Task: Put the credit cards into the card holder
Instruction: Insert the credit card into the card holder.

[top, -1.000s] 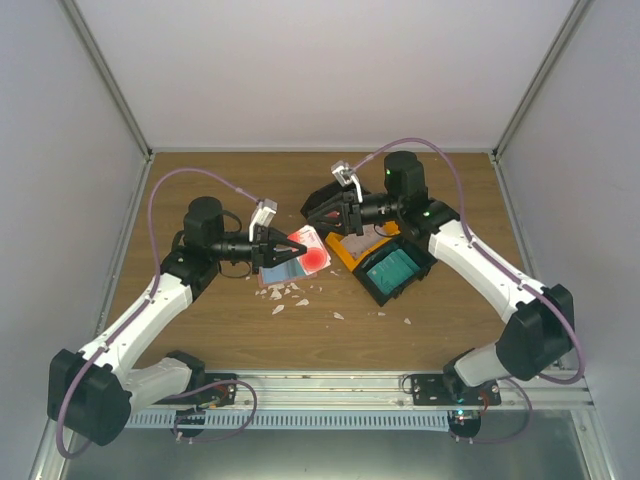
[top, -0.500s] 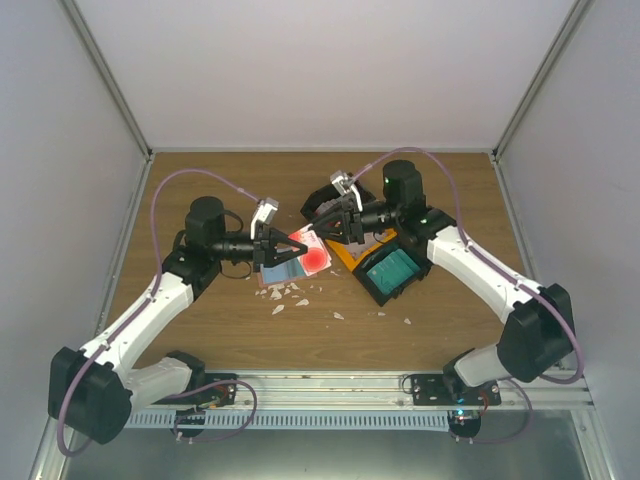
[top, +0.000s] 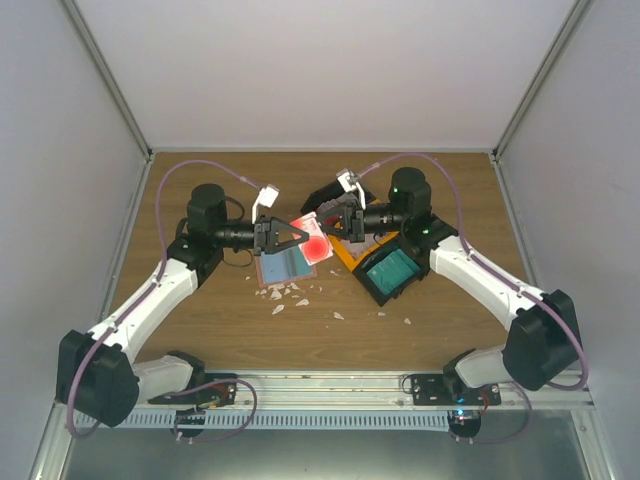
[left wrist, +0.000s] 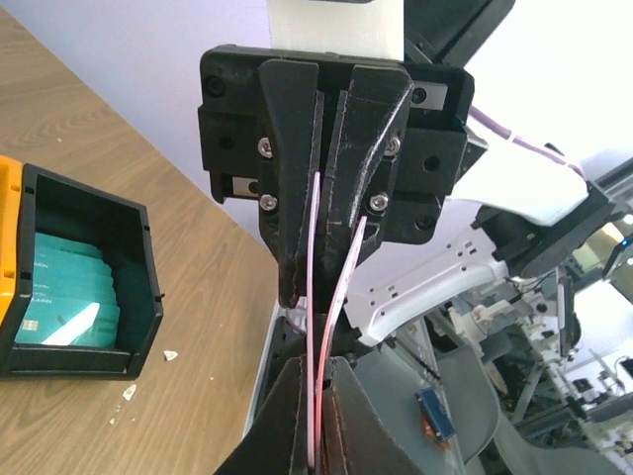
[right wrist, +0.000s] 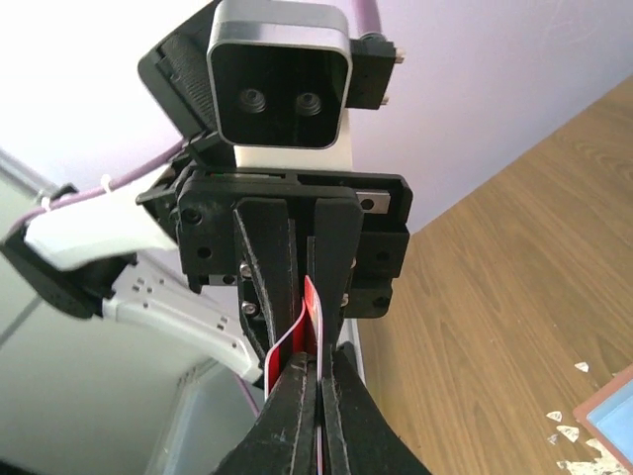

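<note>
Two red-and-white credit cards point(top: 313, 247) hang in the air between both arms, edge-on and splayed apart in the left wrist view point(left wrist: 315, 247). My left gripper point(top: 293, 238) point(left wrist: 318, 368) is shut on one end of them. Facing it, my right gripper point(top: 329, 225) point(right wrist: 318, 364) is shut on the other end, where one red card point(right wrist: 313, 309) bows out to the side. Below them the card holder point(top: 284, 264) lies open on the table, salmon-rimmed with a blue inside; its corner point(right wrist: 615, 416) shows in the right wrist view. More teal cards point(left wrist: 59, 297) fill a black bin.
The black bin point(top: 372, 290) with the teal cards stands right of centre, with an orange bin point(top: 347, 253) against its far side. Small white scraps point(top: 285, 293) are scattered in front of the card holder. White walls close in the table on three sides.
My right gripper has shut on the far end of the cards. The left gripper has lifted the cards slightly.
</note>
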